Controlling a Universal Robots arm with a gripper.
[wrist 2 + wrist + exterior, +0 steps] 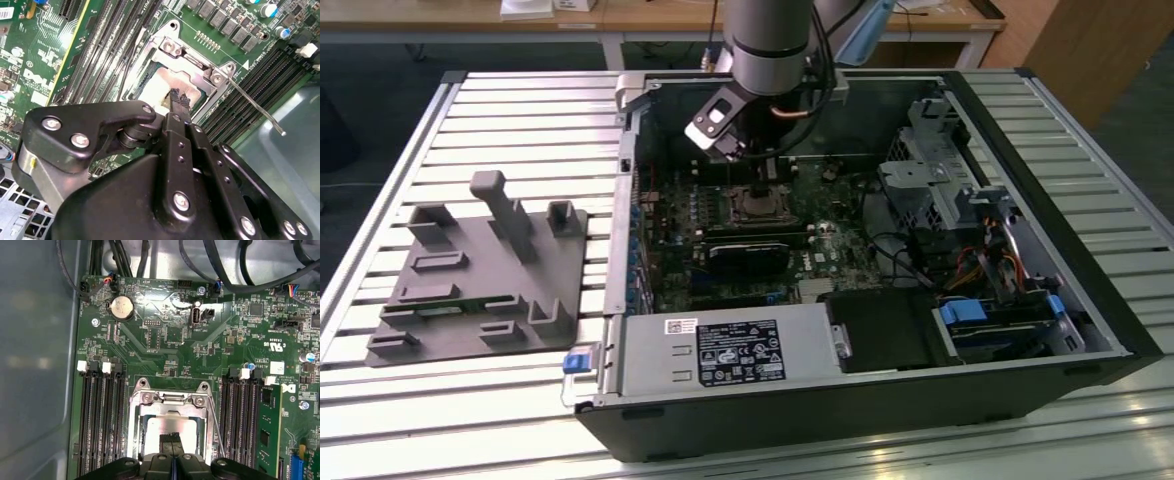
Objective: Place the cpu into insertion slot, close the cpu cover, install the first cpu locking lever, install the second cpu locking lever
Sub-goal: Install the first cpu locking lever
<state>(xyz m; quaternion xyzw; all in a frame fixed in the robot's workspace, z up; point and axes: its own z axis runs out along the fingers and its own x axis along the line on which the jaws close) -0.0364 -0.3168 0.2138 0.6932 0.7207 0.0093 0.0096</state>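
Inside the open computer case (854, 415) on the slatted table (520, 110), middle of the exterior view: the cpu (160, 90) seated in the insertion slot (758, 206), cpu cover (192, 62) folded down around it. Hand (179, 97) clenched, fingertips pressed together on nothing, pointing at the chip's bare metal top in the second wrist view; contact impossible to tell. Arm (774, 40) reaching in from the upper middle. One thin locking lever (260, 112) angling out across the memory slots (97, 420). Grey fixture plate (480, 270) on the exterior view's left.
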